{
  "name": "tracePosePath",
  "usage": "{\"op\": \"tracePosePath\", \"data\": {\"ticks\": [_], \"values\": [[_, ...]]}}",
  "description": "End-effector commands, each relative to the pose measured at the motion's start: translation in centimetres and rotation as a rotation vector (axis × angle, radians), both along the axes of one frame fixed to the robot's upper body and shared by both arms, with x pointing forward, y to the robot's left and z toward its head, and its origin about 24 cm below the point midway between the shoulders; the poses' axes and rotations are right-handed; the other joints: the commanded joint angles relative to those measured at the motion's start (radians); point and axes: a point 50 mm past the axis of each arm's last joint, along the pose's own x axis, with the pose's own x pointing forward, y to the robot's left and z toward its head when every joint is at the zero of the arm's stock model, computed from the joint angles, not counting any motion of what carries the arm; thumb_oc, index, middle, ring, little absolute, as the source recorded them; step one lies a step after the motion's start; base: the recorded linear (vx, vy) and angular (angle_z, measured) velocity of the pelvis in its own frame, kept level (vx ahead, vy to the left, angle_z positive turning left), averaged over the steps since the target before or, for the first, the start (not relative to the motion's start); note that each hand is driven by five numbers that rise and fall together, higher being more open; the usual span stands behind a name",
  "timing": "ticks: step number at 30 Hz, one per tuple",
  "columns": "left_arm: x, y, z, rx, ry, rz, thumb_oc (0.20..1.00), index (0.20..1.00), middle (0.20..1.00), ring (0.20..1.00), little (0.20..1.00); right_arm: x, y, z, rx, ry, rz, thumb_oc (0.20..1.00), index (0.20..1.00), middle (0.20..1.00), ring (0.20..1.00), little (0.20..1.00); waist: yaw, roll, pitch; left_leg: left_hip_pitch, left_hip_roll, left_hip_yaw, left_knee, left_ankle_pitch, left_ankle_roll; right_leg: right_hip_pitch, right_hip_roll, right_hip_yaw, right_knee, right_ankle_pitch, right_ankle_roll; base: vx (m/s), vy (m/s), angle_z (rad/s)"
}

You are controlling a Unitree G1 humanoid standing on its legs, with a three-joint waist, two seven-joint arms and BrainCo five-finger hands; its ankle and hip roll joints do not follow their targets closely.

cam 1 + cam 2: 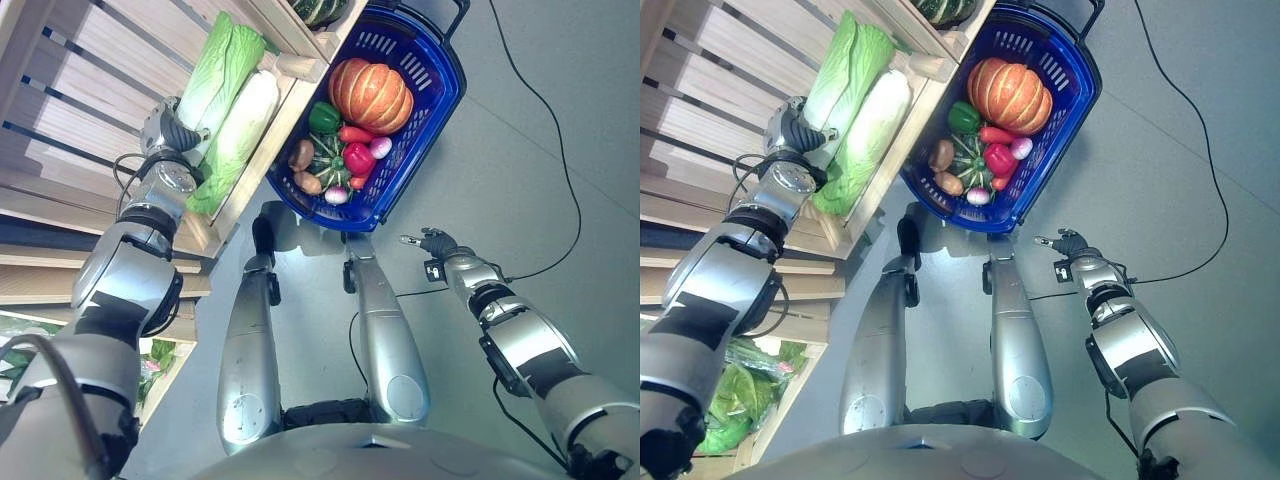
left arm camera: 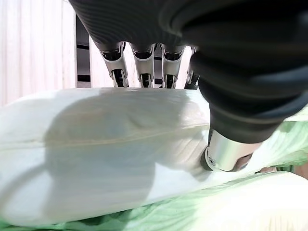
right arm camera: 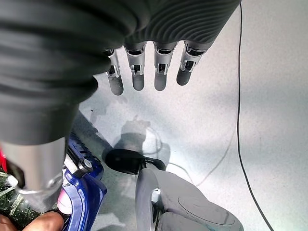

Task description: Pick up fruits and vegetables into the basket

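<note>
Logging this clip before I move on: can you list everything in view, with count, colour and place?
Basket: one, blue, on the grey floor beside the shelf.
Pumpkin: one, orange, in the basket's far half.
Green pepper: one, in the basket beside the pumpkin.
Red pepper: one, mid basket.
Striped squash: one, dark green, mid basket.
Potatoes: two, brown, at the basket's shelf side.
Cabbages: two, pale green and white, long, side by side on the wooden shelf.
Left robot hand: on the cabbages, fingers around the greener one.
Right robot hand: above the floor, open, empty.
</note>
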Motion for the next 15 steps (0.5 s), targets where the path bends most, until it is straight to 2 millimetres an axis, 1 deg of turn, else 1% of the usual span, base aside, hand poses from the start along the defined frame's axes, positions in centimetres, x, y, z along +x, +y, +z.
{"op": "tracePosePath", "data": {"ticks": [1, 14, 15], "values": [[-0.95, 0.93, -2.84, -0.08, 0.106, 0.056, 0.2, 0.2, 0.2, 0.2, 0.2, -0.86, -1.56, -0.46, -0.047, 0.035, -0.018, 1.0, 1.0, 1.0, 1.0, 1.0, -0.001, 0.043, 0.013, 0.013, -0.01, 0.004, -0.117, 0.082, -0.004, 0.042, 0.046, -0.055, 0.09, -0.121, -0.001, 0.0, 0.0, 0.0], [-0.87, 0.76, -2.65, -0.085, 0.084, 0.055, 0.2, 0.2, 0.2, 0.2, 0.2, -0.71, -1.65, -0.25, -0.045, 0.032, -0.021, 1.0, 1.0, 1.0, 1.0, 1.0, 0.002, 0.046, 0.013, 0.011, -0.011, 0.005, -0.119, 0.082, -0.005, 0.041, 0.044, -0.057, 0.087, -0.121, 0.0, 0.0, 0.0, 0.0], [-0.87, 0.76, -2.57, -0.085, 0.071, 0.058, 0.335, 0.335, 0.335, 0.335, 0.335, -0.64, -1.67, -0.17, -0.045, 0.032, -0.02, 1.0, 1.0, 1.0, 1.0, 1.0, 0.002, 0.046, 0.013, 0.012, -0.011, 0.005, -0.12, 0.083, -0.005, 0.042, 0.044, -0.057, 0.086, -0.12, 0.0, 0.0, 0.0, 0.0]]}}
